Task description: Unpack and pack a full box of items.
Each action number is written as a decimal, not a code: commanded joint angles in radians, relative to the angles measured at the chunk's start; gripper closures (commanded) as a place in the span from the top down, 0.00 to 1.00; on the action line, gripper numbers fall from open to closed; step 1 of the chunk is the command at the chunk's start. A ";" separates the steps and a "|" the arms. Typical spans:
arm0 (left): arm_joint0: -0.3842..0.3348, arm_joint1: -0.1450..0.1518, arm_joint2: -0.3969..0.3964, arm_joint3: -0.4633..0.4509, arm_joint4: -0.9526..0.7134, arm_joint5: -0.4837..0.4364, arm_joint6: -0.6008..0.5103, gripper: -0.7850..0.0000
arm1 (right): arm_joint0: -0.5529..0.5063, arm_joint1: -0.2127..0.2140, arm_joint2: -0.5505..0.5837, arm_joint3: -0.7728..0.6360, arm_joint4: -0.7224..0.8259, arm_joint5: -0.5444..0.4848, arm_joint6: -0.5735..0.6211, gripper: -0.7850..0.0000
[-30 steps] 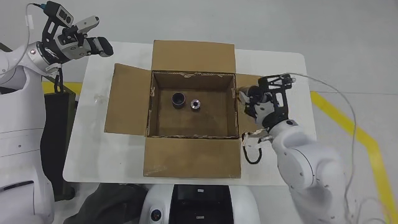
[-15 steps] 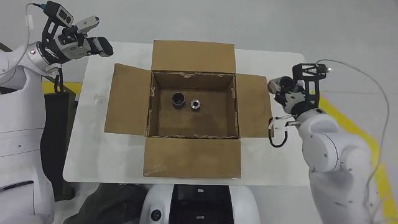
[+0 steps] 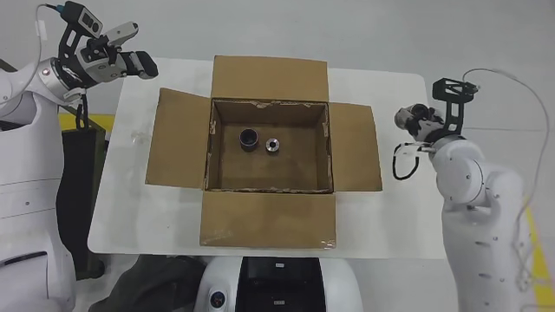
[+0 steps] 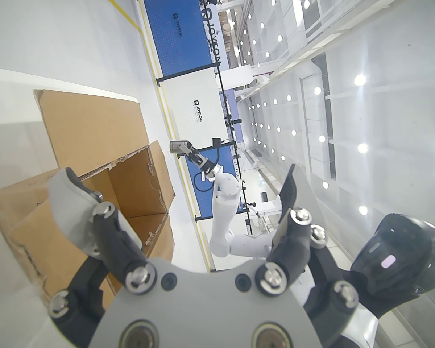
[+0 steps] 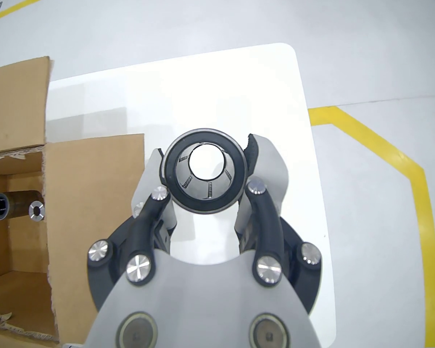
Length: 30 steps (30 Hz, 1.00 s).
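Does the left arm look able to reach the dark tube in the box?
Probably yes: the left gripper is open and empty, the box flaps are folded out, and nothing covers the dark tube.

The box [image 3: 269,217] is brown, table [image 3: 130,199] white, ring [image 5: 206,197] black, floor line [image 5: 378,139] yellow.

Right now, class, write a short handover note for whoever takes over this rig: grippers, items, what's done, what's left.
Left gripper: open, empty, raised by the far left corner of the table.
Right gripper: shut on the black ring, above the table beside the right flap of the box.
Box: open, dark cylinder and small silver part inside.
Done: ring is out.
Left: set it down, unpack both, repack all.
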 commanded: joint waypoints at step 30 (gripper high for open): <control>0.000 0.000 0.000 0.000 0.000 0.000 0.000 1.00 | 0.111 -0.016 -0.081 0.297 -0.006 0.157 -0.131 0.00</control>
